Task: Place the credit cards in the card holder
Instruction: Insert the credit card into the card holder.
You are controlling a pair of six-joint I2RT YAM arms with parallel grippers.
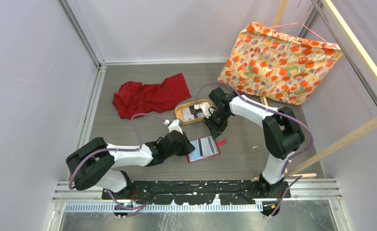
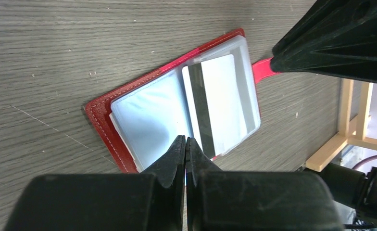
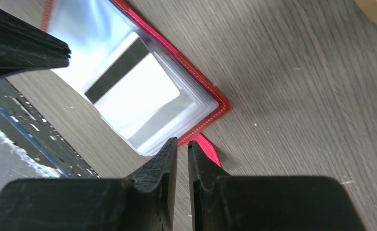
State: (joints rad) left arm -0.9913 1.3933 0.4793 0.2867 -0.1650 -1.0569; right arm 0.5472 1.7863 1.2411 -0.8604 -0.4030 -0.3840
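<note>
Card holder (image 1: 204, 148) was found lying open and flat on the table (image 1: 237, 128), between the two arms, with its clear pockets upward. At far left a red cloth (image 1: 150, 95) was noted, crumpled and well apart from the holder. The left gripper (image 2: 185, 140) was recorded low over the holder's left side, at the left pocket. Its fingers (image 2: 169, 159) were pressed together; whether a pocket edge was caught between them could not be told. One card (image 2: 215, 103) with a dark stripe was seen in the right-hand pocket. A snap tab (image 2: 261, 70) was seen projecting from the holder's right edge. Further cards (image 1: 191, 114) were observed in a tray (image 1: 178, 113) just behind the holder. The right gripper (image 3: 182, 143) was found between tray and holder, above the tab. Its fingers were held nearly together with a narrow slit showing, and nothing was gripped. At far right a floral bag (image 1: 279, 62) was noted on a pink hanger.
</note>
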